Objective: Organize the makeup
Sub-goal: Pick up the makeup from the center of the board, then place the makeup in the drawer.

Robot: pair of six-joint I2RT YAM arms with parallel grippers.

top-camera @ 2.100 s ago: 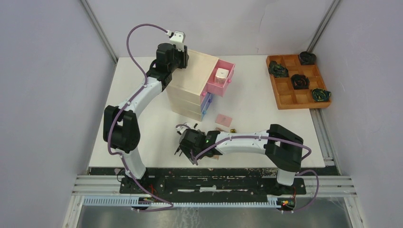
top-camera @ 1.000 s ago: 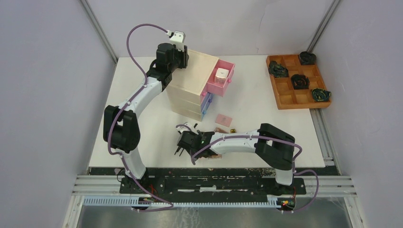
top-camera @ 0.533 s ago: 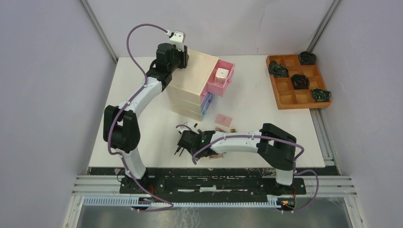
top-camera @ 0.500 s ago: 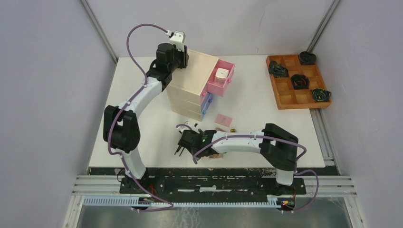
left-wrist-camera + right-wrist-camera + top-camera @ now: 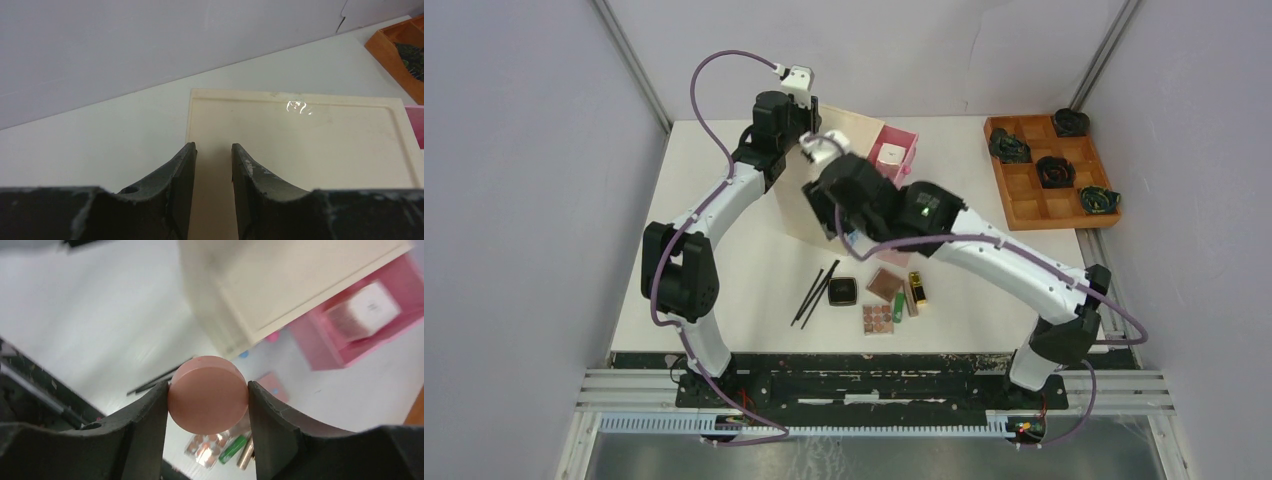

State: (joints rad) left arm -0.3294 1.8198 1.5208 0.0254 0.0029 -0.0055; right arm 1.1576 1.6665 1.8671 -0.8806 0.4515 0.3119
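Top: both sticks (image 5: 816, 292) lie on the desk (image 5: 744, 290), long axes slanting near-left to far-right. Left wrist: left tool (image 5: 213, 150) sits part open, empty, over the chest (image 5: 300, 145). Right wrist: right tool (image 5: 207, 386) pinches the pink pad (image 5: 208, 402) edgewise above the desk, flat face toward camera.

Seemingly a robotics lab cell: blank grey walls (image 5: 514, 200), white table (image 5: 964, 185), arms (image 5: 724, 195) bolted to aluminium rails (image 5: 1124, 388).
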